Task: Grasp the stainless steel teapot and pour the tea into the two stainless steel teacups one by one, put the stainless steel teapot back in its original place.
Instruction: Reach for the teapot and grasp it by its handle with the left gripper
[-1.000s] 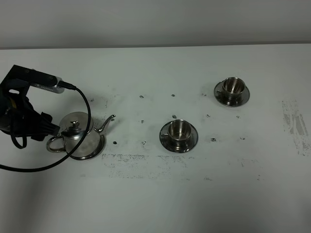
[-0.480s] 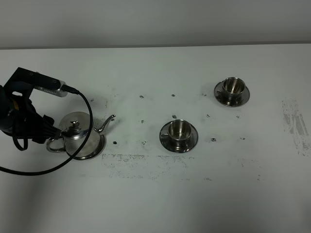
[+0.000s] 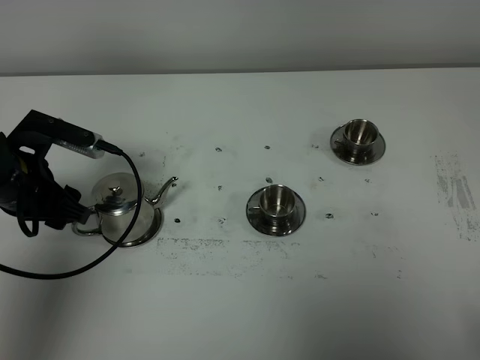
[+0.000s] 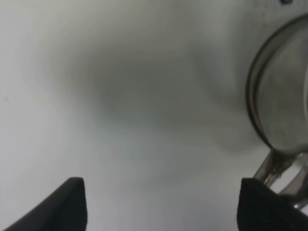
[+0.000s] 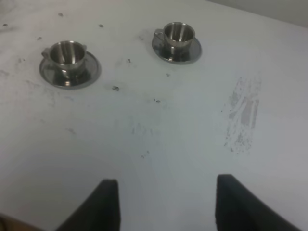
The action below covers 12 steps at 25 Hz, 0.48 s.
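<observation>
Steel teapot: upright on its round tray, left part of the table.
Left gripper: fingers wide apart, one tip just beside the handle, nothing clamped.
Right gripper: fingers apart, empty.
Near cup, far cup: on saucers, well apart from the teapot.
</observation>
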Each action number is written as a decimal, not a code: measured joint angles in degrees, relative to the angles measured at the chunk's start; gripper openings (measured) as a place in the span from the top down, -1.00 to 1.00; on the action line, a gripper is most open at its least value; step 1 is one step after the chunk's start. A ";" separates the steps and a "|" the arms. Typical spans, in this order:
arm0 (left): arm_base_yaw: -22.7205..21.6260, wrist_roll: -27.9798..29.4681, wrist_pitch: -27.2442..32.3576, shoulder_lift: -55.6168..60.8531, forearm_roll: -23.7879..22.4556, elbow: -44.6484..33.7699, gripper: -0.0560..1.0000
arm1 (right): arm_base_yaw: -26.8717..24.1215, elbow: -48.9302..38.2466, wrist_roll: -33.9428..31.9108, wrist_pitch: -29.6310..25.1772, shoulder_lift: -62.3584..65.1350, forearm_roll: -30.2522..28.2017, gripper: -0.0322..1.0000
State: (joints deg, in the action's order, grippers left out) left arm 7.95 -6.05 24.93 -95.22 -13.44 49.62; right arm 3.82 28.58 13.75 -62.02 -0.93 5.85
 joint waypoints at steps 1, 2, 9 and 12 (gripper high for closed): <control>0.00 -0.33 0.14 0.00 0.00 0.00 -0.29 | 0.00 0.00 0.00 0.00 0.00 0.00 0.10; 0.07 -0.68 0.20 0.00 0.05 0.00 -0.29 | 0.00 0.00 0.00 0.00 0.00 0.00 0.10; 1.14 -4.42 0.45 0.00 1.24 0.00 -0.29 | 0.00 0.00 0.00 0.00 0.00 0.00 0.10; 1.34 -5.70 0.82 0.00 2.30 0.00 -0.29 | 0.00 0.00 0.00 0.00 0.00 0.00 0.10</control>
State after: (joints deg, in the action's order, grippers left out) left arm 9.29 -11.75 25.75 -95.22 -11.14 49.62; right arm 3.82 28.58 13.75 -62.02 -0.93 5.85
